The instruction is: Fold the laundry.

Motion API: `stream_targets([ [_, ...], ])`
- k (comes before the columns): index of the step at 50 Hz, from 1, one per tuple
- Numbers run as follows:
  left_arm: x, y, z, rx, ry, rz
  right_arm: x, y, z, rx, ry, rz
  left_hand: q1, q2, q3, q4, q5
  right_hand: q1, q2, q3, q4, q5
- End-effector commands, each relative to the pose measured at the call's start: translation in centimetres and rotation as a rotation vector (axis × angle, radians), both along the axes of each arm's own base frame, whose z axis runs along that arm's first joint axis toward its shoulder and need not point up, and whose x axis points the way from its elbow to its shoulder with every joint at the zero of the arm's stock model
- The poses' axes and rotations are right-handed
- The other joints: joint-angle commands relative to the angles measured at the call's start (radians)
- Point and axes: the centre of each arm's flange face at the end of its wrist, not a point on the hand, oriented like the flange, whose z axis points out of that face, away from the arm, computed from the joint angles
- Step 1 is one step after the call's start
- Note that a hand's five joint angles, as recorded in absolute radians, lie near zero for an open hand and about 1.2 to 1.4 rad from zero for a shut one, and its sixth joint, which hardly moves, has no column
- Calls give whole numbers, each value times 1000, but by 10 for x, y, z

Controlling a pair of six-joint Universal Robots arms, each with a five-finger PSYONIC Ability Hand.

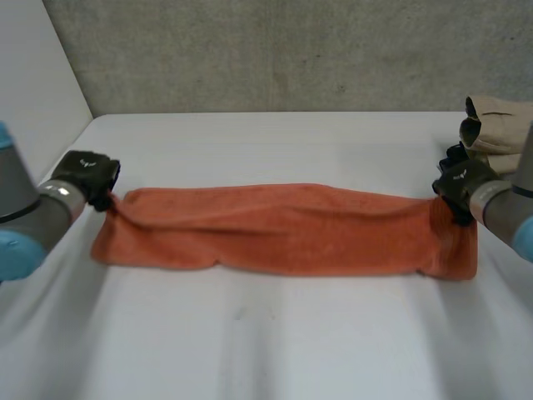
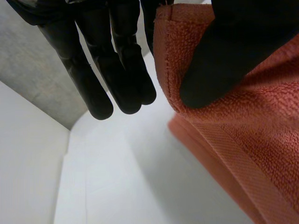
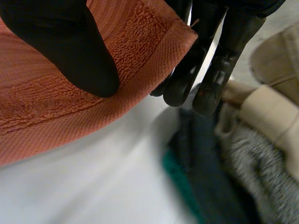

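White table (image 1: pixel 266 358) is carrying everything. Orange towel (image 1: pixel 283 232) is lying stretched across its middle as a long band, running from one hand to the other; two layers are showing at its left end in the left wrist view. Laundry pile (image 1: pixel 493 133) is sitting at the table's right side, just past the right hand, looking beige from the head camera; the right wrist view is also showing grey terry (image 3: pixel 261 177) and a dark piece with a green edge (image 3: pixel 187 182) in it. Left hand (image 1: pixel 87 177) is gripping the towel's far left corner, which is bunching up toward it: thumb (image 2: pixel 224 60) is pressing onto the cloth edge, while the other fingers (image 2: pixel 121 74) are hanging straight and close together beside the towel, off the cloth. Right hand (image 1: pixel 460 185) is gripping the far right corner: thumb (image 3: pixel 70 46) is bearing down on the hemmed edge, fingers (image 3: pixel 210 70) are sitting behind it, pinching the corner between them.
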Motion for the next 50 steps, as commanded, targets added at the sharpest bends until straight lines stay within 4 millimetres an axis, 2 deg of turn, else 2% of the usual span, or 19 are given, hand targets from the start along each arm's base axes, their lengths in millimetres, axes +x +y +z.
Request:
stream_targets([
  [1, -24, -42, -21, -89, -19, 60, 7, -42, -17, -133, 15, -28, 242, 201, 204, 196, 238, 403, 220, 218, 206, 225],
  [4, -38, -46, -30, -100, -16, 36, 13, -48, -24, -150, 15, -22, 242, 201, 204, 196, 238, 403, 220, 218, 206, 225],
  [7, -39, -53, -28, -130, -12, 45, 19, -54, -22, -185, 0, -20, 242, 201, 204, 196, 238, 355, 172, 170, 158, 177],
  [8, -41, -54, -26, -141, -9, 43, 20, -56, -20, -201, -5, -24, 242, 201, 204, 196, 238, -38, -221, -223, -235, -216],
  [9, -44, -53, -25, -149, -6, 32, 20, -57, -19, -210, -6, -25, 112, 70, 73, 66, 108, -440, -623, -625, -637, -618],
  [10, -46, -53, -25, -156, -5, 26, 21, -57, -18, -221, -9, -26, -308, -349, -347, -354, -312, -819, -1001, -1003, -1015, -996],
  [11, -51, -51, -24, -166, -2, 9, 24, -57, -14, -237, -15, -26, -978, -1019, -1016, -1024, -982, -819, -1001, -1003, -1015, -996],
  [12, -54, -49, -23, -172, 1, -1, 27, -55, -13, -238, -16, -20, -720, -761, -759, -766, -724, -819, -1001, -1003, -1015, -996],
  [13, -57, -47, -21, -177, 3, -10, 29, -53, -12, -236, -18, -14, -735, -776, -773, -781, -739, -819, -1001, -1003, -1015, -996],
  [15, -63, -39, -14, -189, 6, -26, 39, -42, -5, -232, -40, 10, -964, -1005, -1002, -1009, -967, -819, -1001, -1003, -1015, -996],
  [18, -62, -29, 7, -231, 18, -28, 39, -26, 17, -231, -104, 8, -980, -1021, -1018, -1025, -983, -819, -1001, -1003, -1015, -996],
  [22, -59, -13, 20, -237, 28, -28, 37, -4, 40, -206, -210, 33, -980, -1021, -1018, -1025, -983, -819, -1001, -1003, -1015, -996],
  [27, -53, 15, 31, -209, 27, -32, 33, 38, 51, -61, -298, 74, -980, -1021, -1018, -1025, -983, -819, -1001, -1003, -1015, -996],
  [29, -50, 25, 34, -200, 27, -33, 23, 46, 49, -2, -323, 47, -980, -1021, -1018, -1025, -983, -819, -1001, -1003, -1015, -996],
  [34, -44, 55, 30, -156, 19, -49, -13, 59, 22, 160, -366, -73, -980, -1021, -1018, -1025, -983, -726, -909, -911, -923, -904],
  [40, -44, 70, 25, -128, 27, -84, -23, 64, -3, 170, -383, -80, -980, -1021, -1018, -1025, -983, -629, -812, -814, -826, -807],
  [46, -43, 71, 22, -119, 35, -83, -31, 53, -29, 132, -381, -95, -980, -1021, -1018, -1025, -983, -562, -745, -747, -759, -740],
  [47, -43, 71, 22, -120, 37, -83, -31, 50, -33, 133, -380, -98, -980, -1021, -1018, -1025, -983, -518, -701, -703, -715, -696],
  [50, -43, 70, 22, -123, 46, -81, -32, 44, -44, 133, -372, -103, -980, -1021, -1018, -1025, -983, -88, -271, -273, -285, -266],
])
